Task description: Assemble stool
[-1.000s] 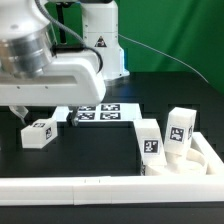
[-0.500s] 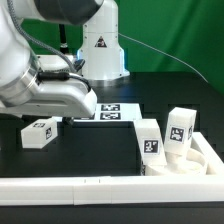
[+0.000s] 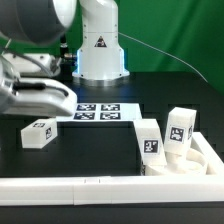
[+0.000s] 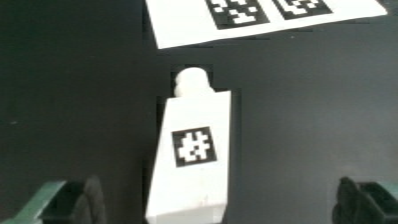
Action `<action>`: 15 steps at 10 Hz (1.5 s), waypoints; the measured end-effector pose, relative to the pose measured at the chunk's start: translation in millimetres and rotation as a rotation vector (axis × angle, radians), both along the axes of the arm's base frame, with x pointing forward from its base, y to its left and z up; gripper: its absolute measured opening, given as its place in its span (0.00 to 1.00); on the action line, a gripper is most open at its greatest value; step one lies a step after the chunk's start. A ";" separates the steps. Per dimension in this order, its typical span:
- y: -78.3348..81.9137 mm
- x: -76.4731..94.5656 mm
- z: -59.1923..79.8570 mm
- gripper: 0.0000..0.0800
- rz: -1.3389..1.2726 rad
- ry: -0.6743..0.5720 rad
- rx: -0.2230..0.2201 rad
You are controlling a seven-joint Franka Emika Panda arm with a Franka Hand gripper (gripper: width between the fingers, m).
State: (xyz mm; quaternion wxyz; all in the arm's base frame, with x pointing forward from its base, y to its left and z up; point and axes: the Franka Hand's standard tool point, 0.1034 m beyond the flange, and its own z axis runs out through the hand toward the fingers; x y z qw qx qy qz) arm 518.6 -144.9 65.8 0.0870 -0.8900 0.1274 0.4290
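Leg blocks three, seat disc one, fingers two.

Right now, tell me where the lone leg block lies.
The lone leg block lies at the exterior view's left, beside the marker board, not touching it.

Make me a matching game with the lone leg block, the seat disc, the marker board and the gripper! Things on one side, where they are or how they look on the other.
Things
1. lone leg block
2. seat disc
3. marker board
4. gripper

Places or states
A. lying flat, printed with black tags
B. open, nothing held
C. alone on the black table, at the exterior view's left
D. at the exterior view's right, with two upright leg blocks by it

Pairs: 1-C, 2-D, 3-A, 4-B
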 end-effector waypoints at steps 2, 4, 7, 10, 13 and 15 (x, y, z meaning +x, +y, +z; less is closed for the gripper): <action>-0.4 -1.2 -1.9 0.81 -0.001 0.004 0.000; -8.7 -11.6 -16.9 0.81 -0.029 0.022 0.014; -7.2 -46.9 -43.9 0.81 -0.062 0.106 0.037; 5.8 -47.6 -57.3 0.81 -0.064 0.101 -0.003; 12.8 -44.9 -61.0 0.81 -0.051 0.088 -0.005; 12.4 -45.1 -61.1 0.67 -0.052 0.088 -0.005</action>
